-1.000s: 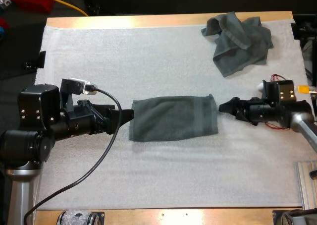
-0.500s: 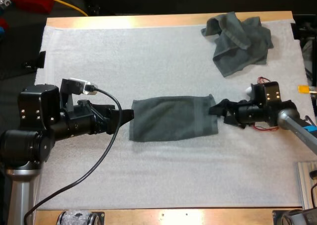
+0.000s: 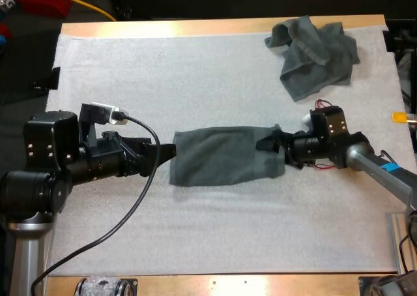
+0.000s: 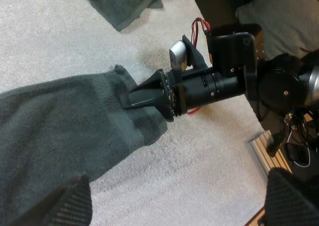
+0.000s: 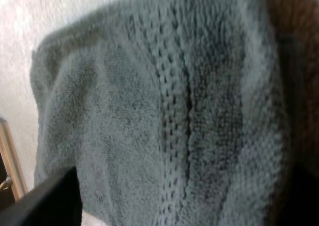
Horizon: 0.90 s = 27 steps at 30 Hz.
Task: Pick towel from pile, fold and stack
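Folding: your right gripper (image 3: 269, 143) straddles the towel's (image 3: 221, 156) right edge, open; left gripper (image 3: 171, 152) open high above the table. Next, pinch and lift.

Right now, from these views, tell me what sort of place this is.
Most likely a robotics lab bench, not a home: a wooden table under a white mat, the left gripper held high and the right gripper at one end of a flat towel, and a crumpled towel at the far side.
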Each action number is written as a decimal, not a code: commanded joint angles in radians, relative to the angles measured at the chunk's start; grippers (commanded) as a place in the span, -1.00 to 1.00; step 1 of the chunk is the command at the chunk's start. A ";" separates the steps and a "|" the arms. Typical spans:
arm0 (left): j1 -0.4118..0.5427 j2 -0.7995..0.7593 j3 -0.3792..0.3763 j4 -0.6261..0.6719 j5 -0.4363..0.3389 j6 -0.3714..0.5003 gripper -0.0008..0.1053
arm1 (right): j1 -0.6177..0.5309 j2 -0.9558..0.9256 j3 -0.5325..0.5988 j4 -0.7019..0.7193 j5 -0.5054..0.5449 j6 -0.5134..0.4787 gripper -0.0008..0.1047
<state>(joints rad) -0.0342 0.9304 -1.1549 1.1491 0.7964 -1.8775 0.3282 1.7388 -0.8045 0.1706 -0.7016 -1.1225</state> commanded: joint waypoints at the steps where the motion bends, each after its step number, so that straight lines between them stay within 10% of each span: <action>1: -0.005 -0.002 -0.003 -0.002 0.002 -0.006 0.33 | 0.021 0.030 0.012 0.036 -0.014 0.013 0.45; 14: -0.005 -0.002 -0.003 -0.001 0.002 -0.006 0.33 | 0.024 0.030 0.012 0.036 -0.013 0.050 -0.98; 27: -0.005 -0.002 -0.003 0.001 0.002 -0.008 0.33 | 0.024 -0.135 -0.023 0.298 0.256 -0.171 -0.97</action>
<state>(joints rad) -0.0342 0.9304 -1.1549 1.1491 0.7964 -1.8775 0.3516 1.6155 -0.8203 0.4456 -0.4642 -1.2660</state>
